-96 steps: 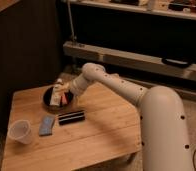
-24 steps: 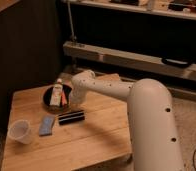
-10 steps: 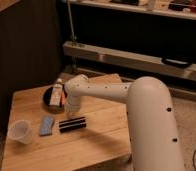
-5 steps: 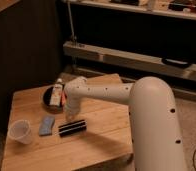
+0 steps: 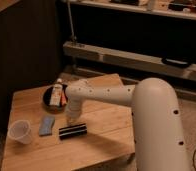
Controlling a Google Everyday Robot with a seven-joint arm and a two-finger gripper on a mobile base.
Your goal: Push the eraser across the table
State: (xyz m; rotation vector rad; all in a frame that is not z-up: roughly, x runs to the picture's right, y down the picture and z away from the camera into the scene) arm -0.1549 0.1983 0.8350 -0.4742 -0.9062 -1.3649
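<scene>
The eraser (image 5: 73, 131), a small black oblong block with pale stripes, lies on the light wooden table (image 5: 106, 130) toward its front left. My gripper (image 5: 72, 119) is at the end of the white arm, low over the table, just behind the eraser and touching or nearly touching its far side. The arm reaches in from the right and hides part of the table behind it.
A light-blue flat pad (image 5: 47, 126) lies left of the eraser. A clear plastic cup (image 5: 19, 132) stands at the table's left edge. A dark bowl (image 5: 57, 97) holding a bottle sits behind the gripper. A shelf and rail run along the back.
The gripper has moved down and toward the front of the table, and the eraser has slid toward the front edge ahead of it.
</scene>
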